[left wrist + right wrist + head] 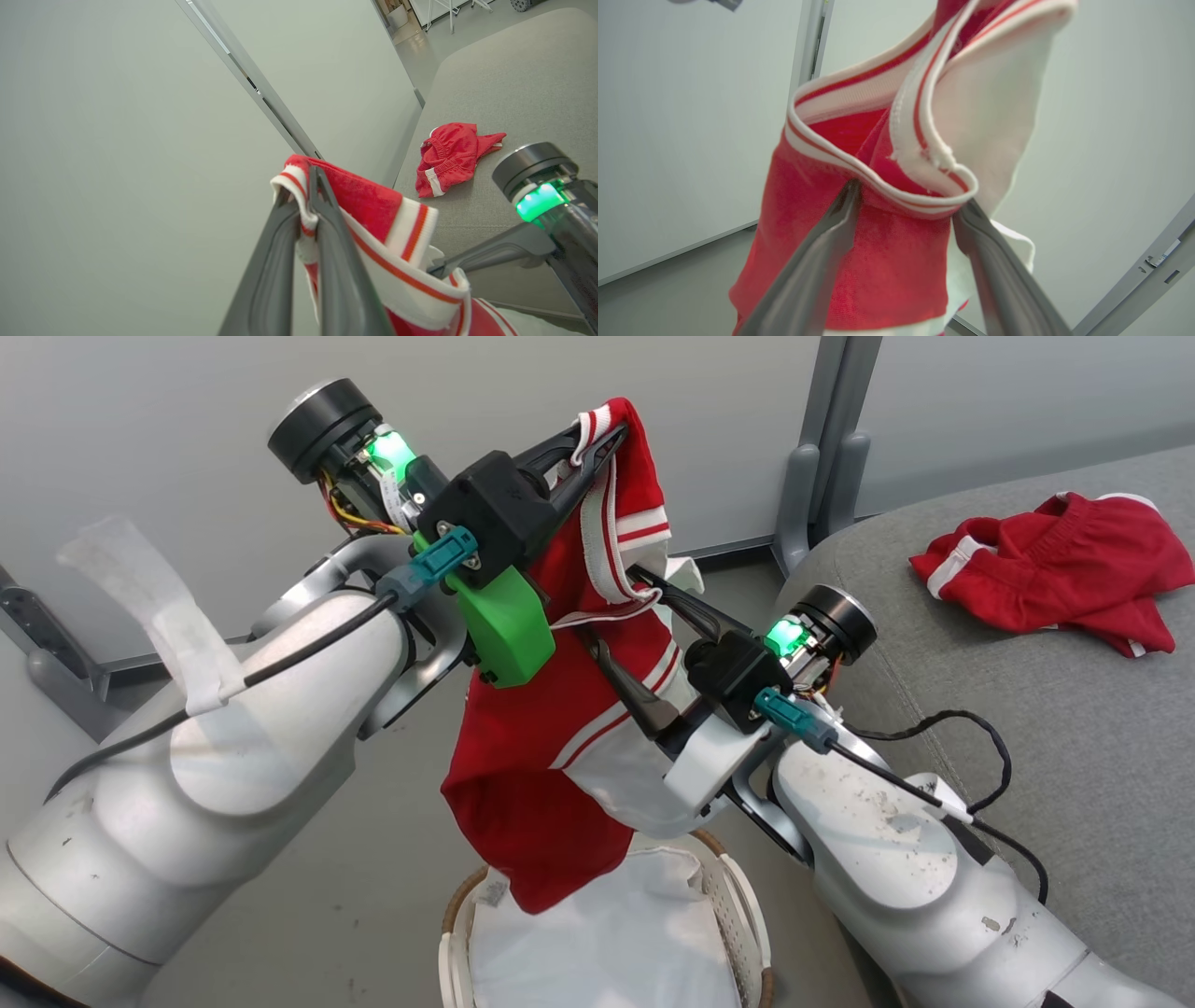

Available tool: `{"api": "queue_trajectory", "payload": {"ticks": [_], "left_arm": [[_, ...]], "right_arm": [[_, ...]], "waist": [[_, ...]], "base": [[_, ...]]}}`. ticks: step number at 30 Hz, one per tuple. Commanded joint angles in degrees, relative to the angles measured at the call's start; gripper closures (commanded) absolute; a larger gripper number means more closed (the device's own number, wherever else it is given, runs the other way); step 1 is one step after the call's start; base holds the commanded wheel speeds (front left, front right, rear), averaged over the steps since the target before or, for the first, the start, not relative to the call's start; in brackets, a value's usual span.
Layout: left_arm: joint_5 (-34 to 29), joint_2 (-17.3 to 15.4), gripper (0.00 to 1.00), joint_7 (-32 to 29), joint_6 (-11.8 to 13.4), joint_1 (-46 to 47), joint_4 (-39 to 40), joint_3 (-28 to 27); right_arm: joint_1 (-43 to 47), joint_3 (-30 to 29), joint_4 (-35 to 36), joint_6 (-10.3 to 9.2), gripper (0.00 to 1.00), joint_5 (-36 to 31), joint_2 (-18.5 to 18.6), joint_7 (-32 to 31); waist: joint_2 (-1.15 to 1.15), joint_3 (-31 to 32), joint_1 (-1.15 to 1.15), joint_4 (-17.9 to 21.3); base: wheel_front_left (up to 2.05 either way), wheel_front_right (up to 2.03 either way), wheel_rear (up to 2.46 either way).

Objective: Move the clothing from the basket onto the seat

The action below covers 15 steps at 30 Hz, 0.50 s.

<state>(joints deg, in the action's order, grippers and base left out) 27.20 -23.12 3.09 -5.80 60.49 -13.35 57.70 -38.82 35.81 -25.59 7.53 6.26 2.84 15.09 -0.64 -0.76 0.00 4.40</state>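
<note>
Left fingers [337, 270] pinch the jersey [523, 756]; right fingers [817, 261], spread, seemingly straddle its striped fold.

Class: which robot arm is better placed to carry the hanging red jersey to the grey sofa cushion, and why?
Probably right, as it is on the sofa's side. The left gripper is shut on the trim of the red white-striped jersey, holding it above the white perforated plastic basket. The right gripper stands open astride the fabric, not yet clamping it.

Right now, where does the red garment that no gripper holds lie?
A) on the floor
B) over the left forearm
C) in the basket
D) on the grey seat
D: the loose garment lies crumpled on the seat, apart from the jersey that hangs from the left gripper.
</note>
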Motion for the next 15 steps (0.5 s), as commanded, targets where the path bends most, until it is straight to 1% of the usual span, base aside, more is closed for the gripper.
{"api": "queue_trajectory", "payload": {"ticks": [1,9,15], "left_arm": [[0.3,0.2,1.00,0.4,0.0,0.2,-0.1,0.0],[1.5,-0.6,1.00,0.8,0.4,-1.2,-1.0,-0.2],[3.3,-1.3,1.00,1.7,1.1,-3.4,-2.1,-0.8]], "right_arm": [[-1.1,0.1,-0.5,-0.08,1.00,0.6,0.1,0.1],[-1.7,0.5,-1.8,-0.08,1.00,1.7,0.1,0.1],[-1.5,-1.9,-0.9,-0.08,1.00,0.8,0.1,0.1]], "waist": [[0.64,-0.1,0.00,-0.1],[0.64,-0.4,0.00,-0.2],[0.64,-0.8,0.00,0.0]], "base": [[0.00,0.00,0.00],[0.00,0.00,0.00],[0.00,0.00,0.00]]}}
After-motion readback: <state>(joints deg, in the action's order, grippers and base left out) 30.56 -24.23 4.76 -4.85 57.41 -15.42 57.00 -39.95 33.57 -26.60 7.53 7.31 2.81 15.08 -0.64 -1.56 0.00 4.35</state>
